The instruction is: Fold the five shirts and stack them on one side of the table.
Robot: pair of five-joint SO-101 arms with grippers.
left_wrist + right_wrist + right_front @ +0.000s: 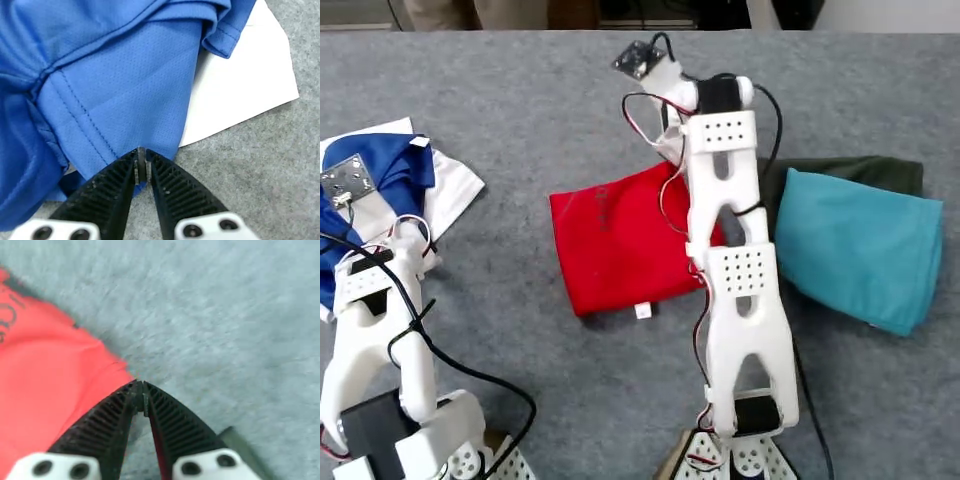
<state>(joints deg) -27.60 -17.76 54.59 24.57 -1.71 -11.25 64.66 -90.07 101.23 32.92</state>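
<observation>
I'm seeing the red shirt [615, 240] lying folded at the middle of the counter [520, 100]. At its 3 o'clock, a folded teal shirt [860, 250] is resting on a dark green shirt [870, 170], whose edge is showing toward 12 o'clock. Out at 9 o'clock, a crumpled blue shirt [380, 170] is lying on a white shirt [455, 185]. My left pincer [141, 165] is clenched over the blue shirt's edge. My right pincer [140, 399] is sitting clenched, its tips meeting at a corner of the red shirt; I'm unable to tell whether it is pinching cloth. The right arm [740, 290] is lying over the red shirt's 3 o'clock edge.
</observation>
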